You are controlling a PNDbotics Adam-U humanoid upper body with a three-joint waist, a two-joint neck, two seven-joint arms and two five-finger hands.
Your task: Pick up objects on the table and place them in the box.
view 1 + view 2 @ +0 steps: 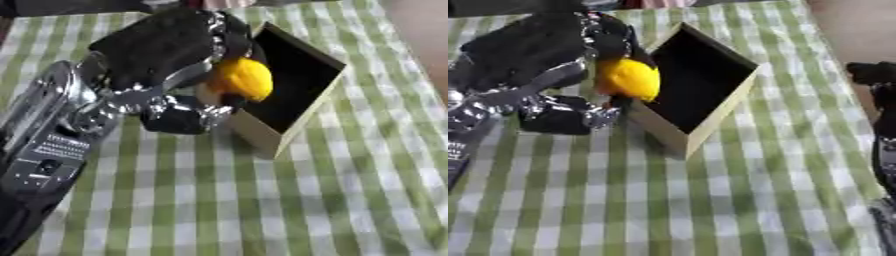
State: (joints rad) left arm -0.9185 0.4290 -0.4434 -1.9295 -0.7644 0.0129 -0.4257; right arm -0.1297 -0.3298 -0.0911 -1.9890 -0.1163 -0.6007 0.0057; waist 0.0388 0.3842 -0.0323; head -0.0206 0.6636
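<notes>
My left hand (166, 47) reaches in from the left, fingers and thumb curled round a yellow rounded object (243, 78), likely a lemon. It holds the fruit over the near left rim of the box (297, 120), a tan box with a black inside that lies askew on the green-and-white checked cloth. Part of the fruit hangs over the dark interior. My right hand (877, 75) shows as a dark shape at the right edge of the right eye view, off the cloth; its fingers are not clear.
The checked tablecloth (262, 210) spreads across the whole near area. A brown floor strip (420, 30) lies beyond the table's right edge. My left forearm (52, 135) fills the left side.
</notes>
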